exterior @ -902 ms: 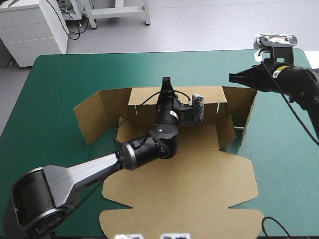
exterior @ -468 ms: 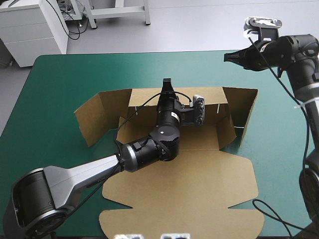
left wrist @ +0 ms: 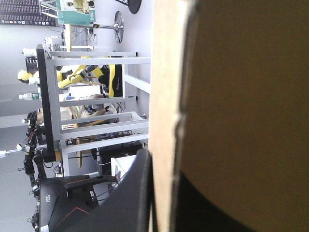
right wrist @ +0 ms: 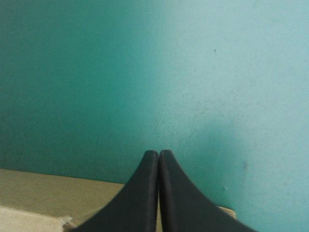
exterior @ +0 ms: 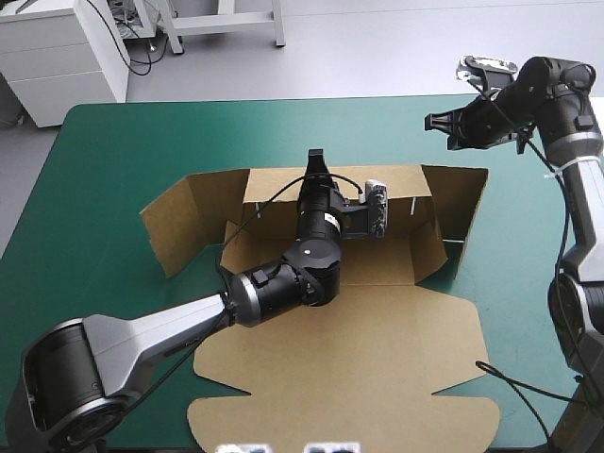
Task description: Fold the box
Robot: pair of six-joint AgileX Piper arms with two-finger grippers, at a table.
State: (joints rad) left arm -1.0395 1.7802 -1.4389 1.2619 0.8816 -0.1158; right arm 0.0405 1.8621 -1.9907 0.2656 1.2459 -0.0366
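With your left claw (exterior: pixel 314 159) pinching the box (exterior: pixel 377 330) at its back wall (right claw (right wrist: pixel 159 155) pressed together, empty), fold the right side flap inward.

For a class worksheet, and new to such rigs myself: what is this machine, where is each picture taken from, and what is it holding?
It is a robot with two arms, each ending in a gripper of two black fingers. One picture looks down from above; the other two come from cameras on the wrists. On the teal-green table lies a brown box: cut board, far walls raised, lid flat. The left gripper is shut on its far wall. The right gripper, shut and empty, hangs near the table's far right corner.
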